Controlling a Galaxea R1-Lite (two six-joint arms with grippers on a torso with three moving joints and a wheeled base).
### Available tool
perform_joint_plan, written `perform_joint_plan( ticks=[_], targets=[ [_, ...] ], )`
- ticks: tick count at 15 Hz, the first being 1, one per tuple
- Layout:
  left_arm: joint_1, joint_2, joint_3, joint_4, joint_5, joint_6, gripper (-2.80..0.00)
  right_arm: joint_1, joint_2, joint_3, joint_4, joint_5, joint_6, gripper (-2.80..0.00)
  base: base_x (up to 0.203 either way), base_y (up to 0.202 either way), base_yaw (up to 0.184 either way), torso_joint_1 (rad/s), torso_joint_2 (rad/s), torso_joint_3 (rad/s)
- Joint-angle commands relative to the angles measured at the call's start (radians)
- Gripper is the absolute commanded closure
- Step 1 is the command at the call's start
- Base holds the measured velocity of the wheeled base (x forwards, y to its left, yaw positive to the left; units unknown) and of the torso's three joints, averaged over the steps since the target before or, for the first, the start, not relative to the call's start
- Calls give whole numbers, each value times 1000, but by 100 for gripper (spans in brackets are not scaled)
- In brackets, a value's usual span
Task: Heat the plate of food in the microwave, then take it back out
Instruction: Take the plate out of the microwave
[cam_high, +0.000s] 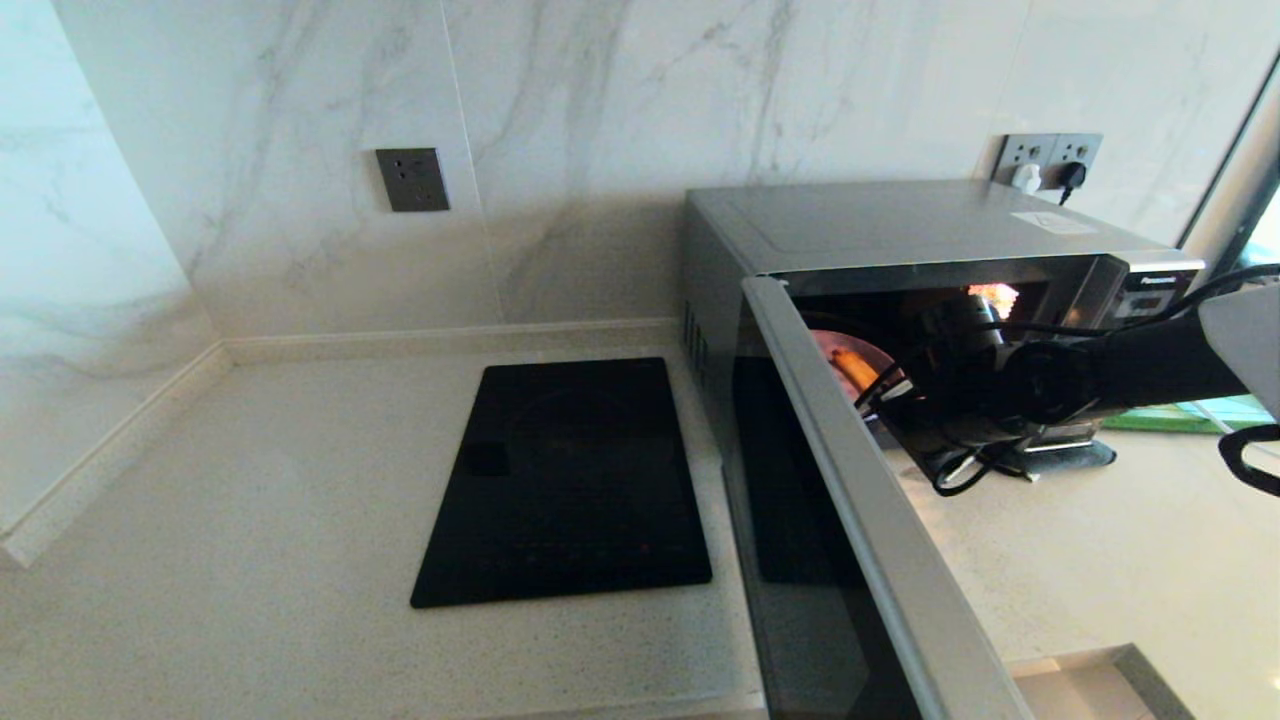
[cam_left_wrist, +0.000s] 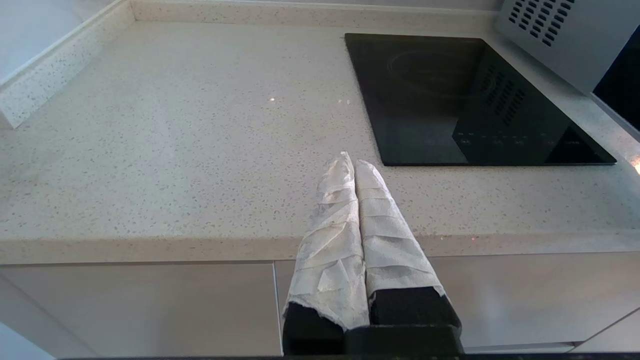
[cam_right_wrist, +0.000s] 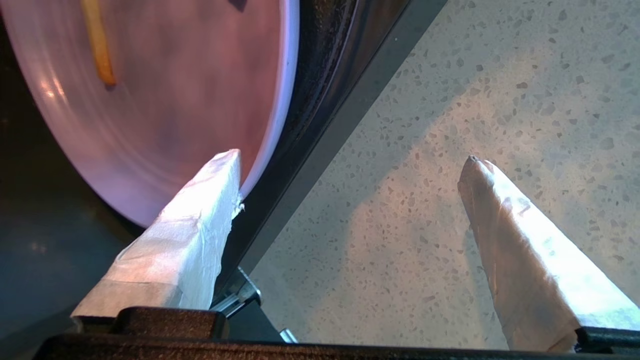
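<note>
The microwave (cam_high: 900, 225) stands at the right of the counter with its door (cam_high: 860, 500) swung open toward me. Inside, lit orange, sits the plate of food (cam_high: 845, 360). The right wrist view shows the lavender plate (cam_right_wrist: 165, 100) on the dark oven floor with an orange fry (cam_right_wrist: 100, 45) on it. My right arm (cam_high: 1100, 365) reaches into the oven's mouth. My right gripper (cam_right_wrist: 350, 157) is open and holds nothing. One wrapped finger (cam_right_wrist: 200, 220) lies by the plate's rim, the other over the countertop outside. My left gripper (cam_left_wrist: 350, 160) is shut and empty, parked at the counter's front edge.
A black glass cooktop (cam_high: 570, 480) lies flat left of the microwave, also seen in the left wrist view as the cooktop (cam_left_wrist: 465, 100). A green board (cam_high: 1200, 415) lies behind my right arm. The open door juts far out over the counter's front.
</note>
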Motion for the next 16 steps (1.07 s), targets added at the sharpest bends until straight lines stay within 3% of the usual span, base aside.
perform_joint_plan(
  ticks=[1,16],
  targets=[
    [0,2,0,-1,1,-1,0,0,7,6,0,-2,-1,-280,0,0,0,0,0,0],
    [0,2,0,-1,1,-1,0,-1,-52,79,0,-59,-6,-280,0,0,0,0,0,0]
  ],
)
